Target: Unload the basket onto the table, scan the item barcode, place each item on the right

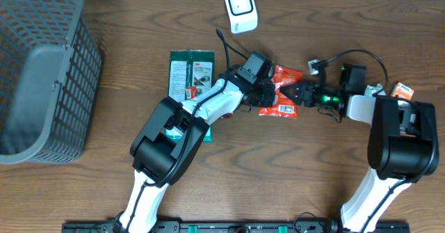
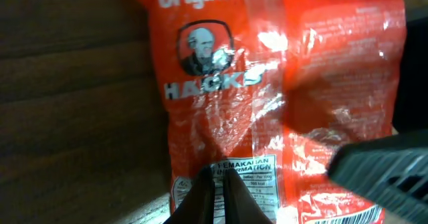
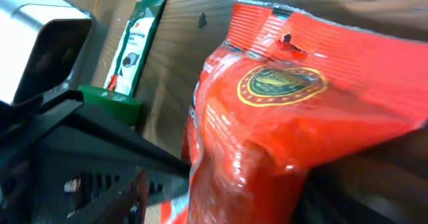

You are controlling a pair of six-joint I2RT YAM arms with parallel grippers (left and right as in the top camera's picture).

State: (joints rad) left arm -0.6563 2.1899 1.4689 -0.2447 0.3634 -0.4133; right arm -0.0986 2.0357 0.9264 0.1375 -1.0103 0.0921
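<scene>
A red Hacks candy packet (image 1: 284, 87) lies at mid-table between my two grippers. My left gripper (image 1: 268, 94) is at its left edge. In the left wrist view the fingers (image 2: 217, 190) are pressed together over the packet's (image 2: 281, 83) white nutrition label, apparently pinching the film. A strip of barcode (image 2: 348, 218) shows at the bottom edge. My right gripper (image 1: 304, 94) is at the packet's right side. In the right wrist view the packet (image 3: 287, 117) fills the space between the open jaws. The white scanner (image 1: 240, 9) stands at the table's far edge.
A green packet (image 1: 191, 73) lies left of the red one, and it sits partly under my left arm. A grey mesh basket (image 1: 42, 73) stands at the far left. A small orange packet (image 1: 402, 90) lies at the right.
</scene>
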